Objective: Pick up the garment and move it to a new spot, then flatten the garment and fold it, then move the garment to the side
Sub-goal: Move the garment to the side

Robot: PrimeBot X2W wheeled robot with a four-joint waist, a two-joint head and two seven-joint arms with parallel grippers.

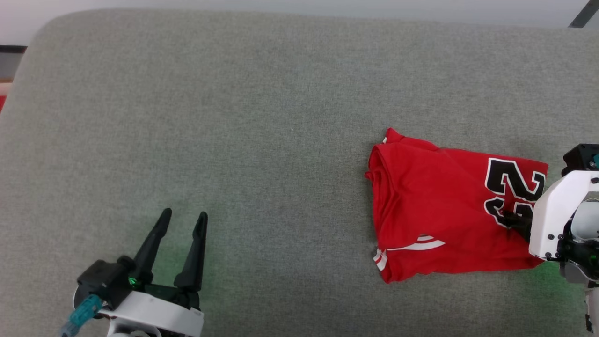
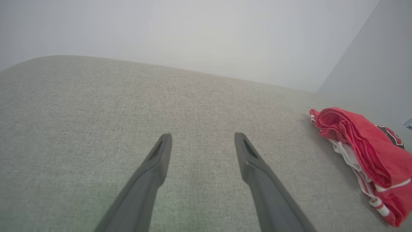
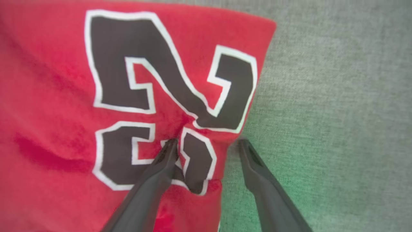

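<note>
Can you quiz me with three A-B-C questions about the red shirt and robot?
1. Where does the shirt lie on the grey surface? A robot's right B robot's left C middle
2. The shirt's numbers are: A blue B black, white-edged C yellow
3. The left gripper is: A holding the shirt B open, empty C shut, empty
Answers: A, it lies at the head view's right; B, seen close in the right wrist view; B, jaws apart over bare surface.

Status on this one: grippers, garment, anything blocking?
Left gripper open over grey surface. Right gripper open, astride edge of folded garment. No obstruction seen.
</note>
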